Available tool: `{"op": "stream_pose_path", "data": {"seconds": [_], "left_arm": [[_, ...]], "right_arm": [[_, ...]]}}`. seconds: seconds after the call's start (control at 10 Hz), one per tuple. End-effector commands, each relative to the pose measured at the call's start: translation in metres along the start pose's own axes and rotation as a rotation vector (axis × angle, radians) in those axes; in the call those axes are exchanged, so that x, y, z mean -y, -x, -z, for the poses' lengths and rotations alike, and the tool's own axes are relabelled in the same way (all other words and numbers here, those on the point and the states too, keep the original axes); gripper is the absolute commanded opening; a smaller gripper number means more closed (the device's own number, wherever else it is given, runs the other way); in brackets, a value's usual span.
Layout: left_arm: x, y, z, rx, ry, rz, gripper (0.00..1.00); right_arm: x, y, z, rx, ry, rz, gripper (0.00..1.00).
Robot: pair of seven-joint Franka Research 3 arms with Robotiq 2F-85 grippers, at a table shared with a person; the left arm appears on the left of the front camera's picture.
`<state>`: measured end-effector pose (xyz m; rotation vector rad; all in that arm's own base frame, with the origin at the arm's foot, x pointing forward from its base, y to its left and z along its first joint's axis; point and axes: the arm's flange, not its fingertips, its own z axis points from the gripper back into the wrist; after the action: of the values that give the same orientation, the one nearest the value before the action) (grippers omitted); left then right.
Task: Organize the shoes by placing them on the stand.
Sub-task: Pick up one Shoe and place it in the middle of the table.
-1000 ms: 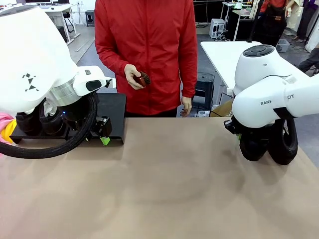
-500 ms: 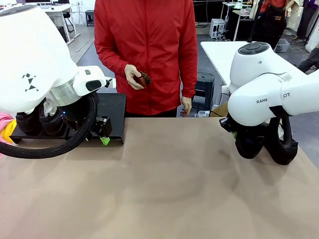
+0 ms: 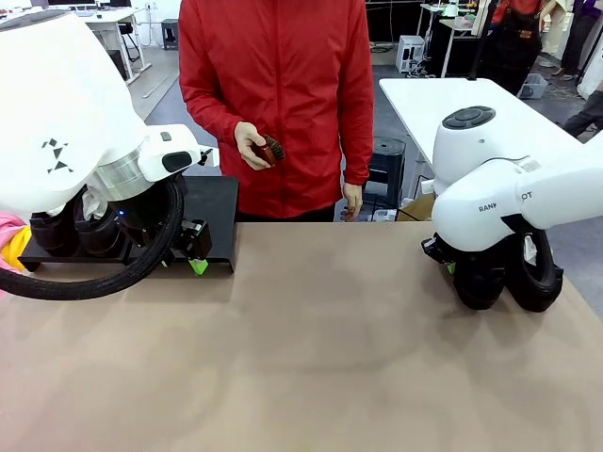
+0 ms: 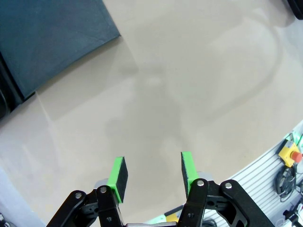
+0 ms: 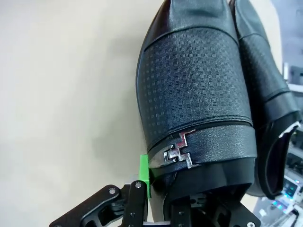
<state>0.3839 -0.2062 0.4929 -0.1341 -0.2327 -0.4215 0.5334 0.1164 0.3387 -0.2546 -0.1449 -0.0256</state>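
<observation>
Tan table [image 3: 311, 358] had one stand [image 3: 212, 202] at the left with two shoes [image 3: 57, 234] on it. Two more shoes [image 3: 539, 275] were over on the right, right gripper [image 5: 158, 182] clamped on one shoe [image 5: 189, 94], left gripper [image 4: 152, 172] half-open, empty.

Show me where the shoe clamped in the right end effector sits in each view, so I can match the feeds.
Front view: shoe at the table's right side, under the white right arm.
Left wrist view: a dark shape cut by the top right corner may be it; cannot tell.
Right wrist view: shoe at centre of picture, toe upward, silver buckle low.
Shared landmark: the tan tabletop.
</observation>
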Motion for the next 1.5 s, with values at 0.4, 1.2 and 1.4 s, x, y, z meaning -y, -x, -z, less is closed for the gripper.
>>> {"op": "stream_pose_path", "data": {"seconds": [0.4, 1.2, 1.4], "left_arm": [[-0.001, 0.001, -0.003, -0.004, 0.001, -0.008, 0.61], [-0.001, 0.001, -0.003, -0.004, 0.001, -0.008, 0.61], [-0.001, 0.001, -0.003, -0.004, 0.001, -0.008, 0.61]], "right_arm": [[0.004, -0.018, 0.022, 0.049, -0.008, 0.004, 0.14], [0.033, 0.000, -0.027, 0.106, -0.097, 0.091, 1.00], [0.056, 0.005, -0.048, 0.160, -0.142, 0.147, 1.00]]}}
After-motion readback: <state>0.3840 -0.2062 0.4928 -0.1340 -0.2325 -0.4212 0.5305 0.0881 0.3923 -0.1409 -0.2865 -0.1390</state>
